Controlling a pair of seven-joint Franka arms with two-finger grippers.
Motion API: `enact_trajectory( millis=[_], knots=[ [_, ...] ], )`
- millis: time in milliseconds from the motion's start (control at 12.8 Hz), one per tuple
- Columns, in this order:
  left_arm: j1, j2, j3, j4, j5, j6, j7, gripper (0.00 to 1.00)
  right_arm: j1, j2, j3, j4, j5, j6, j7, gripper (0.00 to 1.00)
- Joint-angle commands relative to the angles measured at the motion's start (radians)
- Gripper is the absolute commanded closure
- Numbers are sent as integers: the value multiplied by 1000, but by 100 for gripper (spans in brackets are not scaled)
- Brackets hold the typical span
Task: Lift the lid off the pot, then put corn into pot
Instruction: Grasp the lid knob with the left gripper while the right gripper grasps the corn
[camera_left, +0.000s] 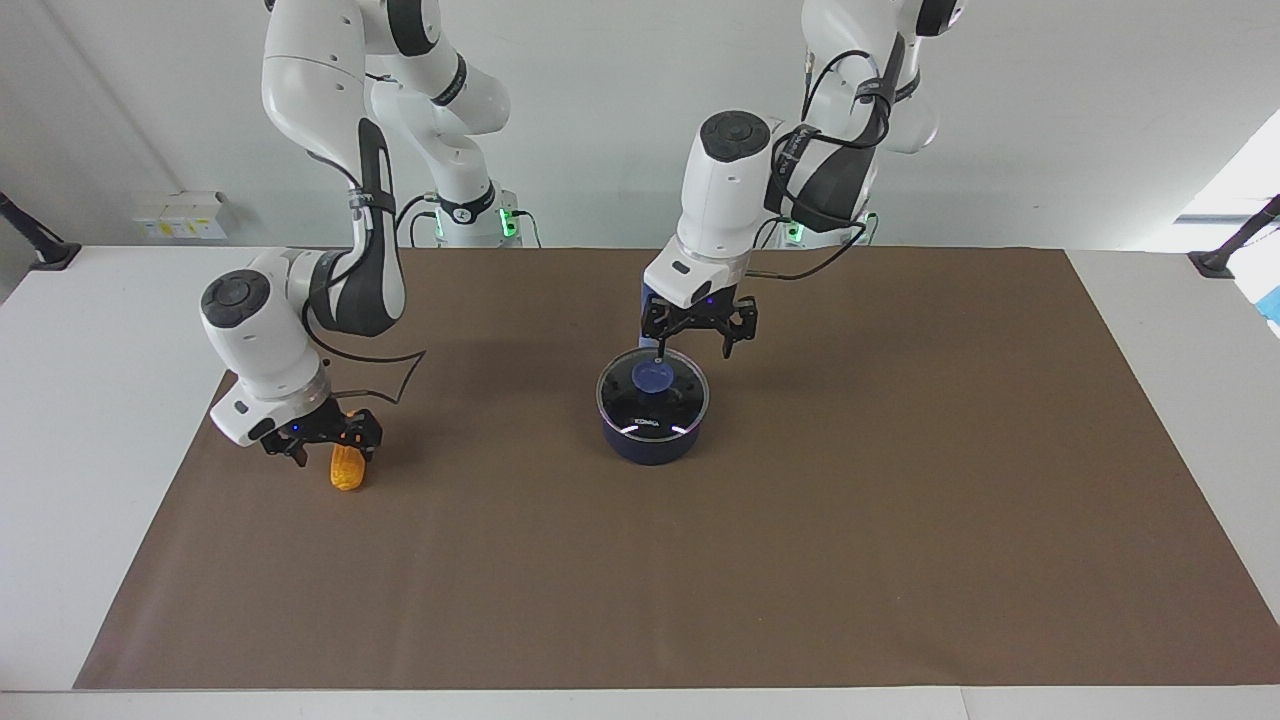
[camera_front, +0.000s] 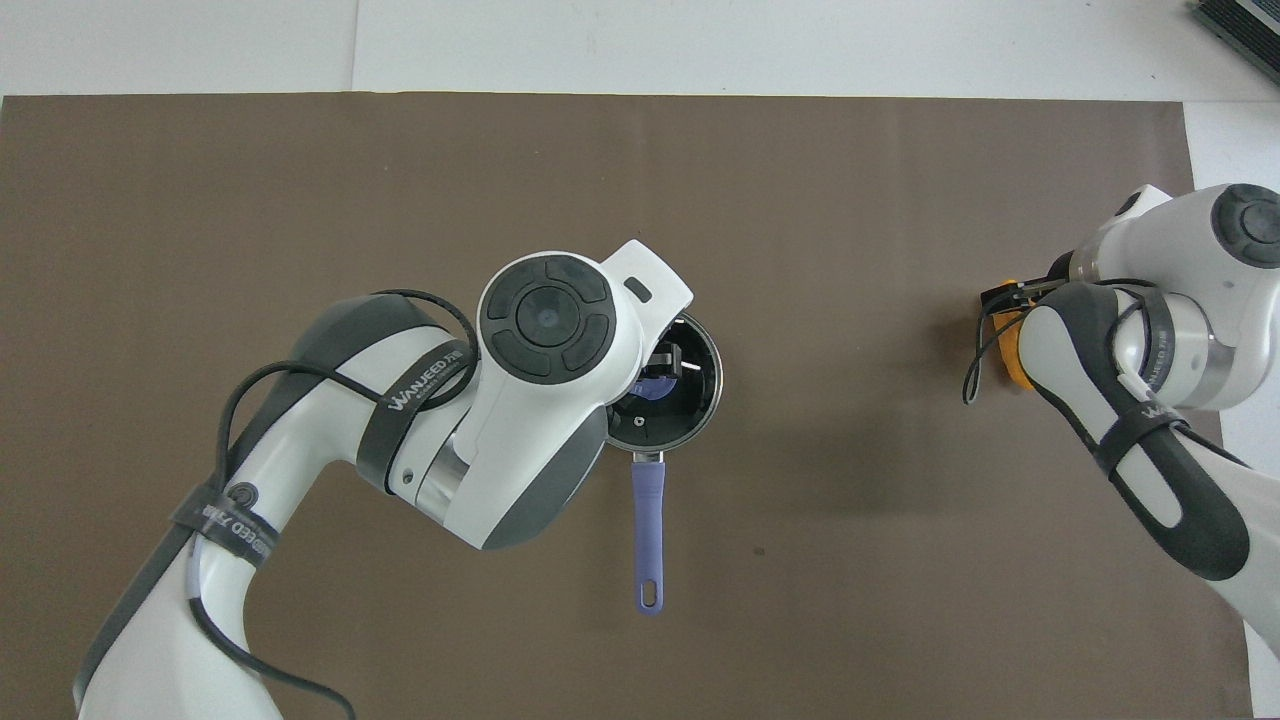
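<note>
Here the pot (camera_left: 652, 430) sits at the middle of the brown mat (camera_left: 800, 560) on the worktop (camera_left: 90, 330), its long blue handle (camera_front: 648, 535) pointing toward the robots. The lid (camera_left: 652, 392) is on the pot, its blue knob (camera_left: 654, 375) at the centre.

The left claw (camera_left: 698, 340) hangs just above the lid with its fingers spread wide; one fingertip (camera_left: 660, 352) points down just over the knob, the other hangs over the lid's rim toward the left arm's end. It holds nothing. In the overhead view the left arm's wrist covers much of the lid.

The corn (camera_left: 347, 468) lies on the mat well apart from the pot, toward the right arm's end of the worktop. The right claw (camera_left: 322, 438) is down at the corn, its fingers to either side of the cob. Whether they press on the corn cannot be told.
</note>
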Motion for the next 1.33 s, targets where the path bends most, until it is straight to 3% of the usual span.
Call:
enact_trajectory(
  millis=[0, 312, 469, 547, 703, 781, 859, 938, 1016, 1250],
  knots=[
    [-50, 83, 18, 70, 15, 6, -12, 0, -7, -11, 4, -30, 4, 41, -36, 0],
    [-56, 183, 18, 168, 15, -14, -66, 0, -7, 18, 4, -35, 4, 97, -41, 0],
    [-56, 185, 18, 173, 15, -41, -66, 0, -6, 18, 4, -35, 4, 98, -43, 0],
    [-56, 183, 18, 173, 15, -46, -66, 0, -6, 18, 4, -35, 4, 98, -44, 9],
    [-55, 182, 17, 173, 15, -64, -63, 0, -6, 18, 4, -33, 4, 86, -49, 48],
    [-55, 179, 17, 173, 15, -72, -63, 0, -6, 18, 4, -33, 4, 80, -49, 51],
    [-55, 179, 17, 173, 15, -77, -63, 0, -6, 17, 4, -32, 4, 69, -49, 60],
    [-55, 179, 17, 173, 15, -81, -63, 0, -6, 17, 4, -21, 4, 14, -49, 100],
    [-53, 177, 17, 173, 15, -83, -61, 2, -7, 17, 4, -9, 5, -27, -40, 100],
    [-55, 177, 17, 173, 14, -100, -63, 22, -26, 11, 5, 46, 7, -51, -41, 100]
  ],
)
